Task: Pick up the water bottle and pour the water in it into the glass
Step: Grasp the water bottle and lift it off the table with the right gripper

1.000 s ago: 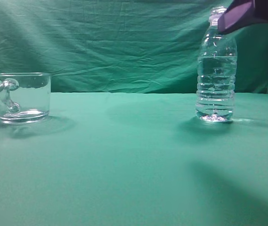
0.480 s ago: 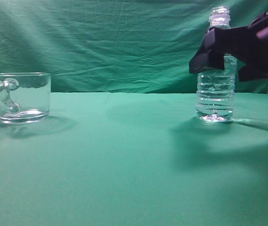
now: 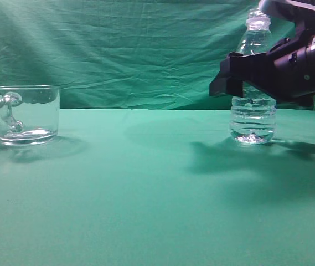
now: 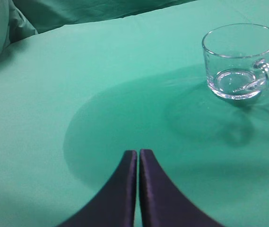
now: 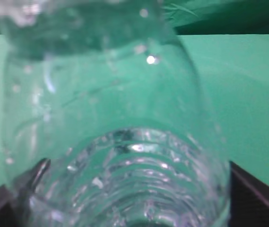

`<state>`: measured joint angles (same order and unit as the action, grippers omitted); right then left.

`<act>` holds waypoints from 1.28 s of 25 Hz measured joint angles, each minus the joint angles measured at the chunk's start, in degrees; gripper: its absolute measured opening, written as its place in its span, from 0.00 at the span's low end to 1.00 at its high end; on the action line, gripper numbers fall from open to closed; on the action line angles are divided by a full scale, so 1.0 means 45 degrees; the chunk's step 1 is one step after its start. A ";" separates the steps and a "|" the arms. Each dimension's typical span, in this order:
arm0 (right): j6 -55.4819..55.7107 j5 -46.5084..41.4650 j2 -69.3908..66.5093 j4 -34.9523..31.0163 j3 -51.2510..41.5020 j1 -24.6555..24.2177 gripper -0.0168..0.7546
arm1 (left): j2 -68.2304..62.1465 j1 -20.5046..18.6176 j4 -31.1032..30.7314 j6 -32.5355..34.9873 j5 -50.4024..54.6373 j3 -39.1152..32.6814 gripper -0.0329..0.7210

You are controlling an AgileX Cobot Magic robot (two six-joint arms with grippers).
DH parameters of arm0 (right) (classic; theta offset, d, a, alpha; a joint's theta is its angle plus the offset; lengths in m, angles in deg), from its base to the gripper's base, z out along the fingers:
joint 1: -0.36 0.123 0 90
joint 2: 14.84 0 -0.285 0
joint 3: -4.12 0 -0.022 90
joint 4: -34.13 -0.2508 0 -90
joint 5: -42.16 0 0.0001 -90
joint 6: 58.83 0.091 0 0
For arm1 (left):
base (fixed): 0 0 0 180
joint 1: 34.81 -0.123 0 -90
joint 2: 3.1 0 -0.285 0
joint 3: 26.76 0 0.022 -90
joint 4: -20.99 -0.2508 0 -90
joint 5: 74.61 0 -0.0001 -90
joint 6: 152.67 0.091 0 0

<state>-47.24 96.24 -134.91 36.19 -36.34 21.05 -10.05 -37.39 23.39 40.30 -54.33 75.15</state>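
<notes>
The water bottle (image 3: 257,39) stands upright on the green cloth at the right, uncapped; water shows in its ribbed lower body (image 3: 252,117). My right gripper (image 3: 227,79) reaches in from the right at mid-height, its dark fingers open on either side of the bottle. In the right wrist view the bottle (image 5: 110,118) fills the frame, with a finger (image 5: 257,191) at the lower right and one at the lower left. The empty glass (image 3: 25,113) stands at the far left; it also shows in the left wrist view (image 4: 240,61). My left gripper (image 4: 138,153) is shut and empty, above the cloth.
A green cloth (image 3: 146,194) covers the table and hangs wrinkled as a backdrop (image 3: 118,50). Open cloth lies between the glass and the bottle. The left arm does not show in the exterior view.
My right gripper has come down from beside the bottle's neck to its middle and pushed further left, so its fingers now flank the bottle. Bottle and glass have not moved.
</notes>
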 joint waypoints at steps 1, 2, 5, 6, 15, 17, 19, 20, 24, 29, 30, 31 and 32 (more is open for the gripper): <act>0.0000 0.0054 -0.0021 0.0000 0.0000 0.0000 0.80 | 0.0000 0.0000 0.0000 0.0000 0.0000 0.0000 0.04; 0.0000 0.0054 -0.0021 0.0000 0.0000 0.0000 0.76 | 0.0000 0.0000 0.0000 0.0000 0.0000 0.0000 0.04; 0.0000 0.0102 -0.0021 0.0024 0.0000 0.0000 0.62 | 0.0000 0.0000 0.0000 0.0000 0.0000 0.0000 0.04; 0.0000 0.0122 -0.0021 0.0024 0.0000 0.0000 0.58 | 0.0000 0.0000 0.0000 0.0000 0.0000 0.0000 0.04; -0.0008 0.0122 -0.0021 0.0101 0.0000 0.0000 0.56 | 0.0000 0.0000 0.0000 0.0000 0.0000 0.0000 0.04; -0.0008 0.0122 -0.0021 0.0351 0.0000 0.0000 0.56 | 0.0000 0.0000 0.0000 0.0000 0.0000 0.0000 0.04; -0.0008 0.0122 -0.0021 0.0681 0.0000 0.0000 0.49 | 0.0000 0.0000 0.0000 0.0000 0.0000 0.0000 0.04; -0.0008 0.0122 -0.0021 0.0825 0.0000 0.0000 0.50 | 0.0000 0.0000 0.0000 0.0000 0.0000 0.0000 0.04; -0.0008 0.0122 -0.0021 0.1115 0.0018 0.0000 0.46 | 0.0000 0.0000 0.0000 0.0000 0.0000 0.0000 0.04; -0.0008 -0.0472 0.0291 0.1789 0.0018 0.0000 0.46 | 0.0000 0.0000 0.0000 0.0000 0.0000 0.0000 0.04; -0.0008 -0.0894 0.0541 0.2210 0.0115 0.0000 0.46 | 0.0000 0.0000 0.0000 0.0000 0.0000 0.0000 0.04; -0.0008 -0.1488 0.0859 0.2594 0.0249 0.0000 0.46 | 0.0000 0.0000 0.0000 0.0000 0.0000 0.0000 0.04; -0.0008 -0.2316 0.1221 0.3221 0.0554 0.0000 0.46 | 0.0000 0.0000 0.0000 0.0000 0.0000 0.0000 0.04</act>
<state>-47.28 85.82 -129.41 50.69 -33.85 21.05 -10.05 -37.39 23.39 40.30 -54.33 75.15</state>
